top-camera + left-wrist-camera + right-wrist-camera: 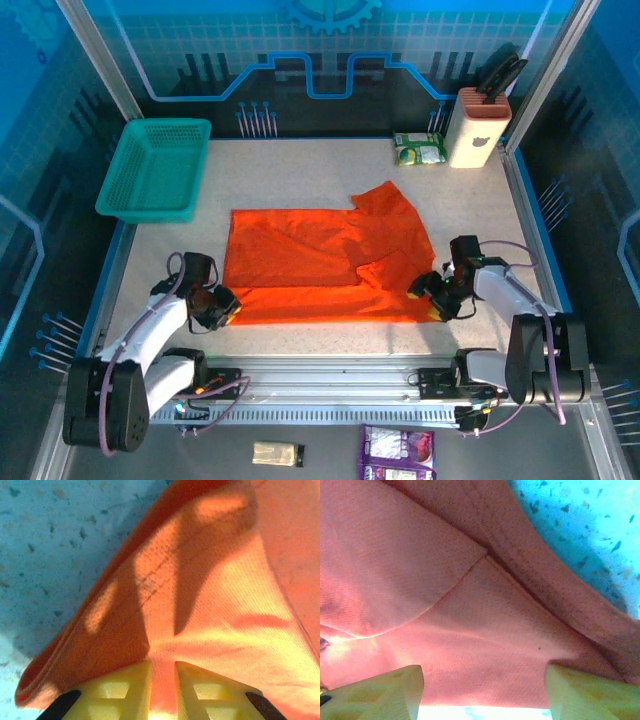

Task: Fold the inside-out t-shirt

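The inside-out t-shirt [320, 260] lies partly folded in the middle of the table, bright orange-red, with one sleeve sticking out at the back right. My left gripper [225, 308] sits at the shirt's near left corner. In the left wrist view its yellow fingers [120, 690] stand close together with a strip of the t-shirt [215, 605] showing between them. My right gripper [428, 298] is at the near right corner. In the right wrist view it [482, 690] stands open, its fingers [580, 692] wide apart over the shirt's hem [470, 630].
A teal mesh basket [155, 170] stands at the back left. A white knife block [478, 130] and a green packet [420, 150] sit at the back right. Bare speckled table [300, 170] runs behind the shirt. A purple packet [398, 452] lies below the front rail.
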{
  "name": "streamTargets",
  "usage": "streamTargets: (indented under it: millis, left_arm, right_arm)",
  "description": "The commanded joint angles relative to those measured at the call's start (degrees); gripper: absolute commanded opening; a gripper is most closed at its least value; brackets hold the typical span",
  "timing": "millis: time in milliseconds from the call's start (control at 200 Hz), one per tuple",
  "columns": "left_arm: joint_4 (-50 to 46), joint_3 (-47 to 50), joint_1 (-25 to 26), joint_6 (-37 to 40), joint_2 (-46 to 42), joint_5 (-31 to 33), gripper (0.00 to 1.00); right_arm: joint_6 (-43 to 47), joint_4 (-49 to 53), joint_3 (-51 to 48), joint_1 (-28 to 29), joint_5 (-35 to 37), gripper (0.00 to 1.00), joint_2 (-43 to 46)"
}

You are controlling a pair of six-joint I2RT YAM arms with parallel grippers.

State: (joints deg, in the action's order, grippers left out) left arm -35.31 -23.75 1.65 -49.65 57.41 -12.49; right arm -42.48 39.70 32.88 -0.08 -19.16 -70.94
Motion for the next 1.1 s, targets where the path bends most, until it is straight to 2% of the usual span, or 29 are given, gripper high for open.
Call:
streamTargets:
  millis: [0,235,380,490,660,841,1096]
  left_arm:
    - [-4.5,-4.3,-0.5,0.0,-1.4,-0.6,0.21]
    - [-4.3,-17.7,-0.5,10.0,7.5,-2.5,0.22]
    - [-2.1,-25.8,-0.5,18.3,16.7,-1.8,0.29]
    - [-5.0,-35.3,-0.5,25.1,26.7,3.7,0.31]
    - [-9.1,-49.9,-0.5,33.2,40.1,11.5,0.31]
    - [-14.1,-63.7,-0.5,37.3,51.6,18.1,0.29]
    - [-20.8,-78.4,-0.6,40.6,65.2,22.4,0.29]
  right_arm:
    - [0.5,3.2,4.1,-0.5,-1.9,0.66,2.4]
    - [9.7,-0.8,12.5,0.3,-10.0,0.66,0.9]
    - [15.6,-4.3,18.9,0.5,-9.7,0.63,-5.0]
    - [22.9,-3.3,26.5,1.0,-4.3,0.55,-12.3]
    - [29.8,-0.7,38.6,1.1,-0.1,0.52,-23.8]
    - [32.7,1.7,49.4,1.1,2.2,0.51,-32.6]
    - [32.9,5.8,62.7,0.9,1.8,0.51,-42.9]
